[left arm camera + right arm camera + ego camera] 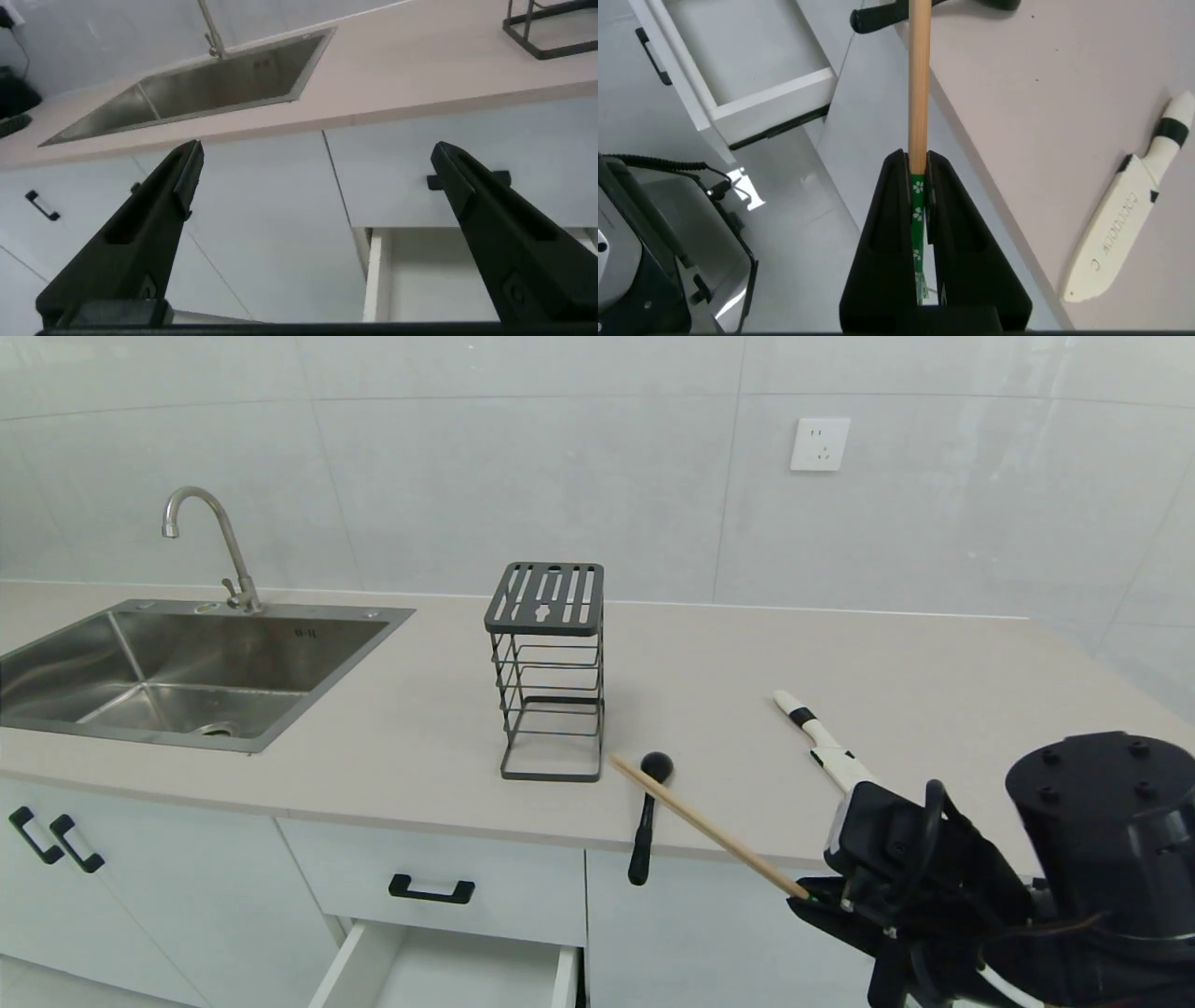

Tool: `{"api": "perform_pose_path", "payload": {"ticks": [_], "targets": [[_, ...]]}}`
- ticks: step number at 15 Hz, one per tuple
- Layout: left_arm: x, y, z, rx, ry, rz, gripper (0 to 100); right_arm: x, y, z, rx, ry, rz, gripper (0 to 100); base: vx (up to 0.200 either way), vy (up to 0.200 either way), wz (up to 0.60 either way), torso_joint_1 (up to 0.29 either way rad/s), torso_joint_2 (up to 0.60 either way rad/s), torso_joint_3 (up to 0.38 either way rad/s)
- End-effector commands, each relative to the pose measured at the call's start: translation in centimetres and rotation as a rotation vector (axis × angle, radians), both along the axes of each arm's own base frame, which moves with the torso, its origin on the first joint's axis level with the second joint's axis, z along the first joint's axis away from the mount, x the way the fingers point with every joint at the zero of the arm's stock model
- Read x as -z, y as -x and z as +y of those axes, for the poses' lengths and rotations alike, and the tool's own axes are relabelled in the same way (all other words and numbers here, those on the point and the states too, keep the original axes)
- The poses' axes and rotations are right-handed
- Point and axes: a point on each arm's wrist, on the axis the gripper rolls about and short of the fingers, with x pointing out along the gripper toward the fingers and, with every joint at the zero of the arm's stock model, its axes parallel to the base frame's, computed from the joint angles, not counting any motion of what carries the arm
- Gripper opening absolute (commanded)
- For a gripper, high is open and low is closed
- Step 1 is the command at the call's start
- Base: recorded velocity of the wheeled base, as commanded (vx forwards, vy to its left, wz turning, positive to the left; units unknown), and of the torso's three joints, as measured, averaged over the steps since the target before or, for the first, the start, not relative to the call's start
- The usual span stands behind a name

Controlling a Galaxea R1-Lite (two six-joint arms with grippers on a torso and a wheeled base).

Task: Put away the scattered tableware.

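Head view, right gripper (814, 896): it is clamped on the near end of a wooden chopstick (709, 829). The chopstick slants up over the counter edge (420, 821) towards the wire rack (551, 672).
Head view, left to do: the black spoon (646, 817) lies with its handle overhanging the edge. The white knife (822, 737) lies flat further right. I see nothing in the rack or in the open drawer (448, 971).
Left wrist view, left gripper (318, 154): its fingers are spread wide and hold nothing. It is raised higher than the counter, with the cabinet fronts and the sink (206, 84) in view.
Right wrist view, grip: the jaws pinch the chopstick by its green-patterned end, and I judge the hold centred.
Right wrist view, surroundings: the knife is on the counter beside the gripper, and the drawer is below.
Progress: I judge this an early stage, with one piece in hand and two waiting.
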Motion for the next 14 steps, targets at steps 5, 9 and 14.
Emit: {"api": "perform_pose_path", "payload": {"ticks": [5, 9, 14], "targets": [[0.6, -0.1, -0.4, 0.208, 0.197, 0.045, 100, 1.0, -0.2, 1.6, -0.038, 0.023, 0.023, 0, 0.000, 0.000, 0.00, 0.000, 0.00, 0.000], [0.7, -0.1, -0.4, 0.196, 0.212, 0.058, 100, 1.5, -0.6, 2.8, -0.059, 0.038, 0.037, 0, 0.000, 0.000, 0.00, 0.000, 0.00, 0.000], [0.7, -0.1, -0.4, 0.196, 0.214, 0.058, 100, 1.4, 0.5, 3.8, -0.139, 0.023, 0.043, 0, 0.000, 0.000, 0.00, 0.000, 0.00, 0.000]]}}
